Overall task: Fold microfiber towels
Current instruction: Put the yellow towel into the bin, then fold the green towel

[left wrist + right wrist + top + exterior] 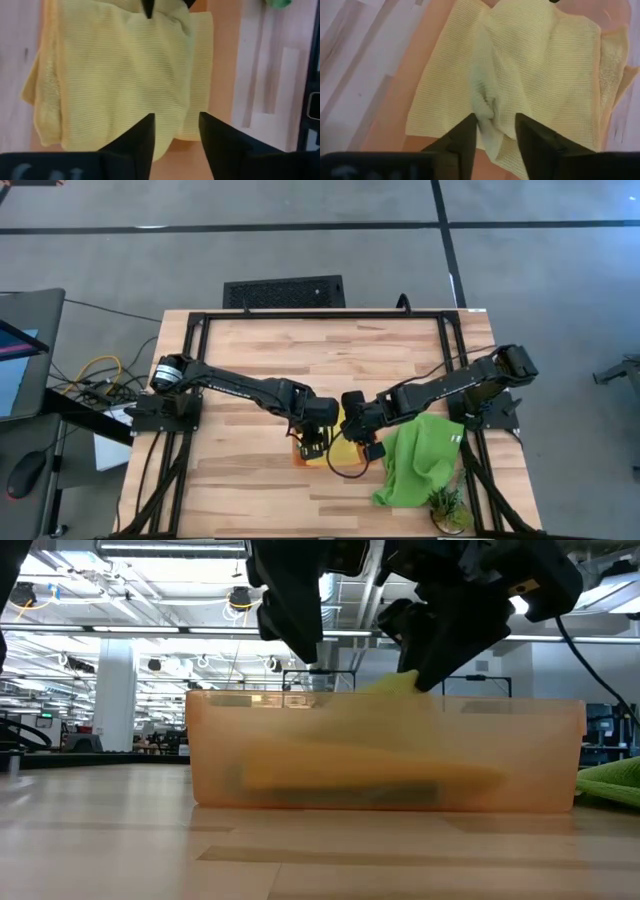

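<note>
- Resting in the orange tray (220, 780), a yellow towel (115, 75) is seen folded, w/ a 2nd yellow layer under it showing at its edges.
- Tray is placed near table (250, 490) centre, twd 6 o'clock in the high view; it's mostly hidden there by both grippers.
- L gripper (175, 131) is held just above the yellow towel, approx 9 o'clock side of tray; jaws are parted, nothing is gripped.
- R gripper (495, 131) is held over same towel from 3 o'clock side; jaws are parted, a raised fold of cloth lies betw. the fingers, not pinched.
- In low view, yellow cloth is seen peaking above tray rim beside the R gripper.
- Lime green towel (420, 465) is lying crumpled at 4 o'clock of tray, near table's R edge.
- A small plant (447, 508) is seen at 5 o'clock corner, just beside the green towel.
</note>
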You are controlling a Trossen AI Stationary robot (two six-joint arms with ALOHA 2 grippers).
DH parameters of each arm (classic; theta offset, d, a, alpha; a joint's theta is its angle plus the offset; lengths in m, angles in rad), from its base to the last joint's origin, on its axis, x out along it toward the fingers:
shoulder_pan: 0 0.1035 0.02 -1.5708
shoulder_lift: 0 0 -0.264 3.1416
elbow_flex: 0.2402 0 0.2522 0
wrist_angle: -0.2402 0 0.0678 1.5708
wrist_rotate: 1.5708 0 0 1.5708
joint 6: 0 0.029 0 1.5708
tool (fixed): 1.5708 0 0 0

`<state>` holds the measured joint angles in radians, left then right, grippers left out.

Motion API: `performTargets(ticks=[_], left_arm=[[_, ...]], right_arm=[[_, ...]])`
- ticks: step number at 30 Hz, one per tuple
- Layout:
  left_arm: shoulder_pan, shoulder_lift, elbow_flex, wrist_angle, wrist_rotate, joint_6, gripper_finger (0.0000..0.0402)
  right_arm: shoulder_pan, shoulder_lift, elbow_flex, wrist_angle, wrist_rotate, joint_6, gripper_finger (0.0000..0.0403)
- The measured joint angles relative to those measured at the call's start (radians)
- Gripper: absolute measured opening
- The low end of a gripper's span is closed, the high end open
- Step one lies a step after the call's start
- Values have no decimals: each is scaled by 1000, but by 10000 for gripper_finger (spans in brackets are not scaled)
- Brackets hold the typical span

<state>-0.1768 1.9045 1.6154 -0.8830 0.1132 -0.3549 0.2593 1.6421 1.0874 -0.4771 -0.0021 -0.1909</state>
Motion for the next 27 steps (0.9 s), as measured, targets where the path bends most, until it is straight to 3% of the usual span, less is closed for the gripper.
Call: performTargets(ticks=[8, 16, 23, 27], left_arm=[[0, 0, 0, 0, 15, 10, 171], [0, -40, 0, -5, -21, 63, 171], [-4, -110, 0, -32, -138, 82, 171], [-4, -154, 0, -57, -237, 59, 171]], right_arm=[[8, -10, 0, -14, -4, 41, 253], [18, -144, 2, -123, -6, 120, 260], [42, -258, 1, -390, -2, 229, 260], [76, -290, -33, -532, -62, 307, 260]])
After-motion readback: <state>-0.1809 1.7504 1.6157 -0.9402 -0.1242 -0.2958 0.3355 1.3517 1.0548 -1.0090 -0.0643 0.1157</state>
